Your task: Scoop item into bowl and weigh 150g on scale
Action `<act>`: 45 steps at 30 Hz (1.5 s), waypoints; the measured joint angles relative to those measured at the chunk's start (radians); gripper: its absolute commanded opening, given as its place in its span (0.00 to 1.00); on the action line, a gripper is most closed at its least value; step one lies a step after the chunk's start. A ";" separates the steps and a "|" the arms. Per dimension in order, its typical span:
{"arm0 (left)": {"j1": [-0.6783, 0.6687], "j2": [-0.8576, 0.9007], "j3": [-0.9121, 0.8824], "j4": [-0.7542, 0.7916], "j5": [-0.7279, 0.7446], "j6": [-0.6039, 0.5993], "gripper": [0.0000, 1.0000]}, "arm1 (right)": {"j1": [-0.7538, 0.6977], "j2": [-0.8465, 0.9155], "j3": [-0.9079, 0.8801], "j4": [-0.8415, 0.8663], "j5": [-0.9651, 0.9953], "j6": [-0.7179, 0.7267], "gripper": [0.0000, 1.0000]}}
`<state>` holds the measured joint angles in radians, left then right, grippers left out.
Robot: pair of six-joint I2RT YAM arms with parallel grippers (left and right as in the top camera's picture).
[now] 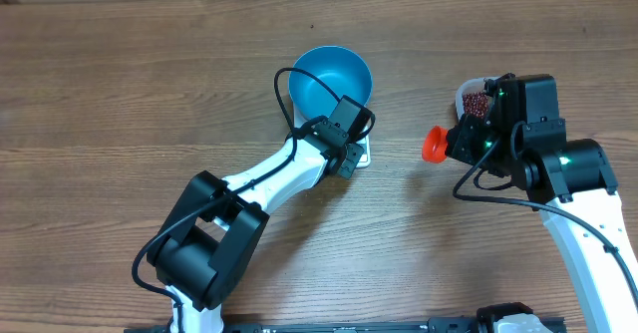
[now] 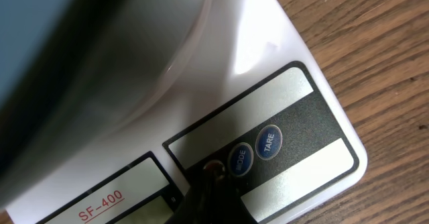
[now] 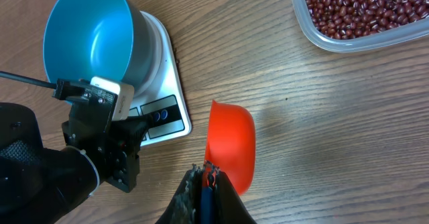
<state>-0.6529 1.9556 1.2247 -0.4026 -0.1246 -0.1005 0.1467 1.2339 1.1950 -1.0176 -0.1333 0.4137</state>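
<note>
Small dark red-brown beans are sitting in the clear plastic tub, well apart from the deep blue bowl on the flat white scale. Right fingers are clamping an orange-red plastic scoop. Left fingers, shut, are pressing at the scale's button panel, so leaning could be skewing the zero. Readout's hidden, tub's getting cropped.

left arm: white links, black joints | right arm: same, green lights | cables: black
</note>
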 measured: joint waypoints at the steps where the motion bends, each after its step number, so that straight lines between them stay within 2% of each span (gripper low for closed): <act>1: 0.000 0.000 0.000 0.000 0.000 0.000 0.04 | 0.000 0.000 0.000 0.000 0.000 0.001 0.04; 5: 0.000 0.001 0.005 -0.010 0.000 0.000 0.04 | 0.000 0.000 0.000 0.000 0.000 0.000 0.04; 14: -0.001 -0.039 0.045 -0.208 0.027 -0.001 0.04 | 0.000 0.000 0.000 0.006 0.000 0.001 0.04; 15: 0.000 -0.066 0.045 -0.229 0.027 -0.001 0.24 | 0.000 0.000 0.000 0.007 0.000 0.000 0.04; 16: 0.000 -0.093 0.045 -0.248 0.027 -0.001 1.00 | 0.000 0.000 0.000 0.006 0.000 0.001 0.04; 25: 0.008 -0.347 0.045 -0.422 0.026 -0.002 1.00 | 0.000 0.000 0.000 0.004 0.000 0.000 0.04; 32: 0.148 -0.453 0.045 -0.489 0.026 0.031 1.00 | 0.000 0.000 0.000 0.003 0.000 -0.009 0.04; 38: 0.274 -0.491 0.045 -0.493 0.216 0.156 1.00 | 0.000 0.000 0.000 0.005 0.000 -0.022 0.04; 42: 0.286 -0.555 0.045 -0.492 0.261 0.179 0.99 | 0.000 0.000 0.000 0.010 0.000 -0.022 0.04; 45: 0.286 -0.629 0.044 -0.492 0.237 0.161 1.00 | 0.000 0.000 0.000 0.015 0.000 -0.022 0.04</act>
<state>-0.3668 1.3262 1.2686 -0.8944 0.1120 0.0605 0.1467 1.2339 1.1950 -1.0027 -0.1333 0.3916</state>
